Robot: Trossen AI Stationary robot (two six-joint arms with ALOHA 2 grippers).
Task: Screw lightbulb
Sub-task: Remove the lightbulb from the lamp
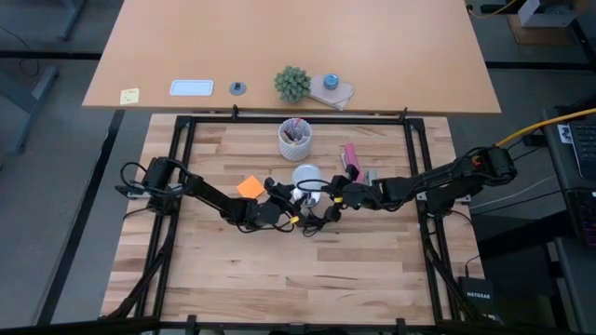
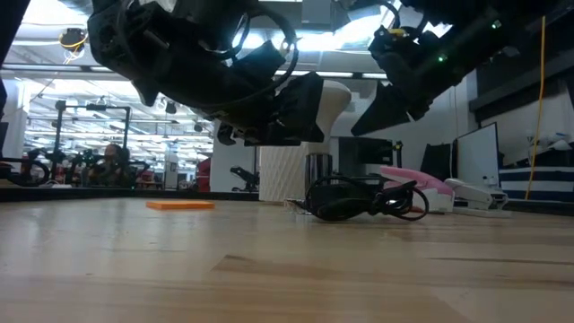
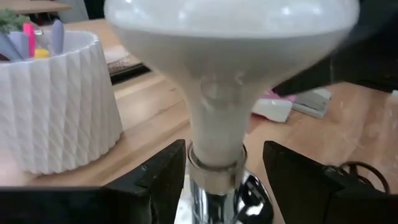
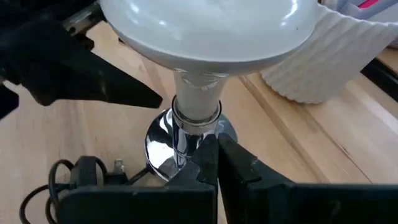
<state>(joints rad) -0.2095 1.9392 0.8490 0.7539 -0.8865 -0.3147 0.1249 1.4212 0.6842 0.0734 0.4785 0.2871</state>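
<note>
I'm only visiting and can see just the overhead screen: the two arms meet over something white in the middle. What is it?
Observer: The left wrist view shows a lightbulb, narrow end down in a shiny fitting.
Operator: Is the left claw squeezing it?
Observer: No, the left gripper has its fingers apart on either side of the neck, gaps showing.
Operator: And the right one?
Observer: The right wrist view shows the right gripper with fingers together near the bulb's neck.
</note>
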